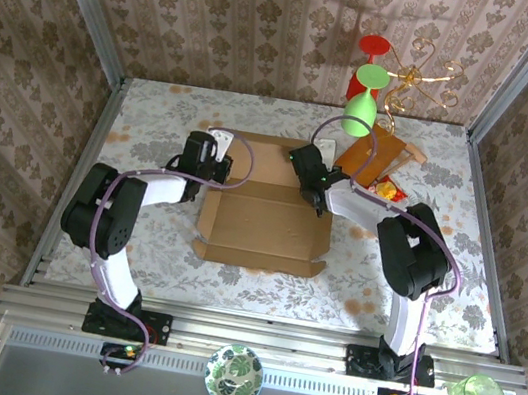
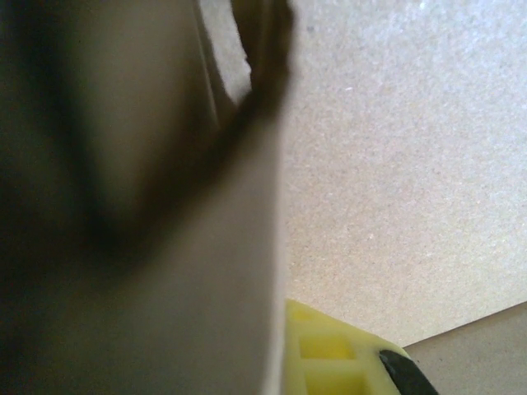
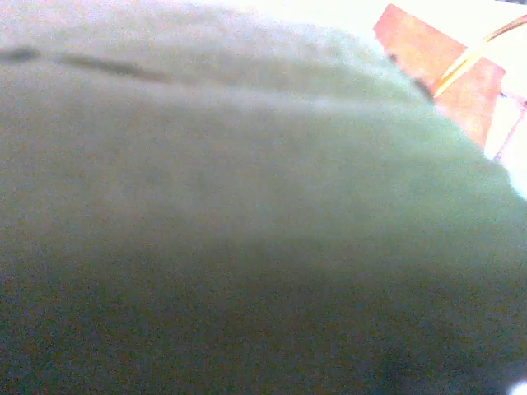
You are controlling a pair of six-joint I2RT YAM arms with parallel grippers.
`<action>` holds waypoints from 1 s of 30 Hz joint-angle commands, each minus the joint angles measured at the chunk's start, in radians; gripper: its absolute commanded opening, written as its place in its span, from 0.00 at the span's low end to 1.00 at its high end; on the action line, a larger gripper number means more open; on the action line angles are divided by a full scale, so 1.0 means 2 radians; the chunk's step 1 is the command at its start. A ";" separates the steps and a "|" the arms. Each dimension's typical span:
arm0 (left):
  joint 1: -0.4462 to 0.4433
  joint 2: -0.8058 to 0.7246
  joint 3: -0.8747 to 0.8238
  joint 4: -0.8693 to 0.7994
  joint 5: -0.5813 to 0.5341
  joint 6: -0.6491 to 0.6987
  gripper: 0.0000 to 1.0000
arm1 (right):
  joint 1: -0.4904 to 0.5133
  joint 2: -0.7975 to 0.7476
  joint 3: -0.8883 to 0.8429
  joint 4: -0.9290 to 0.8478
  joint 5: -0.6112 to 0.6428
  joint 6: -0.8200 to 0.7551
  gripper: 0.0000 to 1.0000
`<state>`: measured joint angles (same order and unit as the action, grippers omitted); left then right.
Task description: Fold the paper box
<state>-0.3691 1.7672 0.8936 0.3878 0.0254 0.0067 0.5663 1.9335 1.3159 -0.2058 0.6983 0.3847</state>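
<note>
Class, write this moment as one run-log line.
paper box: lying open | left pincer: shut at its left-rear corner | right pincer: shut at its right-rear edge

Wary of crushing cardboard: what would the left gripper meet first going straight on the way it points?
The paper box: cardboard stands right in front of the left gripper, at the box's left wall. It may be touching; the close view is too blurred to tell.
</note>
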 commanded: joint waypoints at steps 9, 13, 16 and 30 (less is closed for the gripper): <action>-0.017 0.007 0.006 -0.030 -0.032 -0.007 0.00 | 0.008 0.021 0.028 -0.119 0.053 0.062 0.00; -0.018 0.007 0.006 -0.031 -0.037 -0.009 0.00 | 0.010 0.031 0.043 -0.148 0.055 0.077 0.00; -0.017 0.005 0.003 -0.023 -0.035 -0.009 0.00 | 0.010 0.025 0.039 -0.137 0.037 0.071 0.00; 0.023 0.001 0.008 0.007 0.044 -0.009 0.27 | 0.009 0.026 0.039 -0.118 -0.012 0.039 0.00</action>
<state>-0.3347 1.7672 0.8917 0.3962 0.0856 -0.0078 0.5842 1.9636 1.3861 -0.3878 0.6884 0.4969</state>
